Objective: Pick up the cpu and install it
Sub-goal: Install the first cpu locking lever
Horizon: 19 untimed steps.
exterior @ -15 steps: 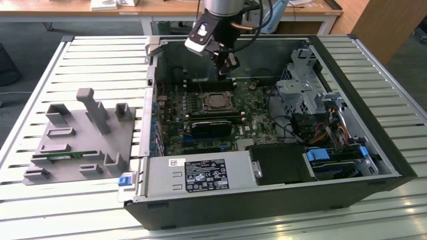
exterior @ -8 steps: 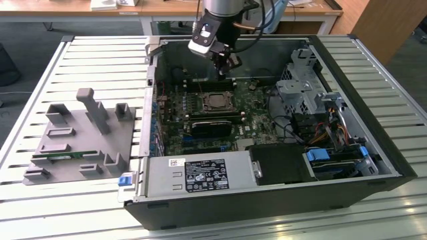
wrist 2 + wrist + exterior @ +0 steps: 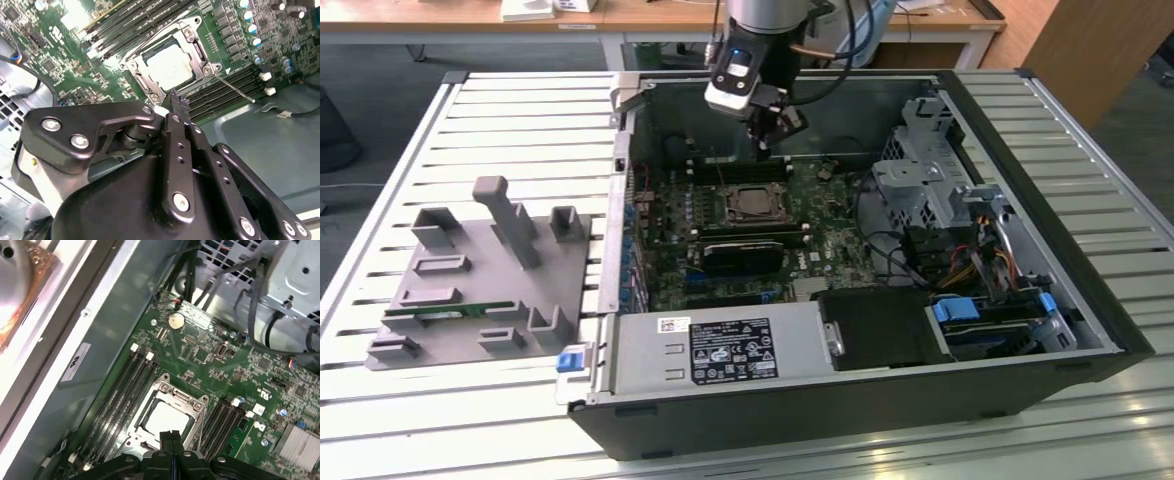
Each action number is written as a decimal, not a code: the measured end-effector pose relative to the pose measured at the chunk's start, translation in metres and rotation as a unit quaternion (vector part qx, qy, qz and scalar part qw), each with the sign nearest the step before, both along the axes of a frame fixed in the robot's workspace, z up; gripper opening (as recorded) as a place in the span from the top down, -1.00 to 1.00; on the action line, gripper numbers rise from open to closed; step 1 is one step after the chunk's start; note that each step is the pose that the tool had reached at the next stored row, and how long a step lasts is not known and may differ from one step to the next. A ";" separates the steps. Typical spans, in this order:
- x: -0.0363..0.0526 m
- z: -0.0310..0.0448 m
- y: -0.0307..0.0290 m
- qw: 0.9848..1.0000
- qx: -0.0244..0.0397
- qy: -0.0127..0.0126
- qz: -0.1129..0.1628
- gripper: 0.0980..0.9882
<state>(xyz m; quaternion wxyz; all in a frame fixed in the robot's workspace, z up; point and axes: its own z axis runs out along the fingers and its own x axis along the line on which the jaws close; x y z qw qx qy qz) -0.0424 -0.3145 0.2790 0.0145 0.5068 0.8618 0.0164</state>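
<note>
The cpu (image 3: 750, 205), a flat square chip with a silver-grey top, lies in the metal-framed socket on the green motherboard inside the open computer case. Both wrist views show it seated in that frame, cpu (image 3: 170, 66), cpu (image 3: 165, 421). My gripper (image 3: 766, 143) hangs a little above the board, just behind the socket in the exterior view. Its black fingertips (image 3: 171, 436) are pressed together with nothing between them, and they stand apart from the cpu. In the second wrist view the gripper (image 3: 178, 102) is shut, its tip near the socket's edge.
Dark memory slots (image 3: 125, 385) flank the socket, and a thin socket lever (image 3: 233, 89) sticks out beside it. A drive cage (image 3: 921, 170) and cables fill the case's right side, with the power supply (image 3: 720, 350) in front. A grey holder block (image 3: 480, 270) sits on the slatted table at the exterior view's left.
</note>
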 end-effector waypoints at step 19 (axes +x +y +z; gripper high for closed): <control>0.0000 -0.0004 0.0000 0.991 0.000 0.000 0.133 0.98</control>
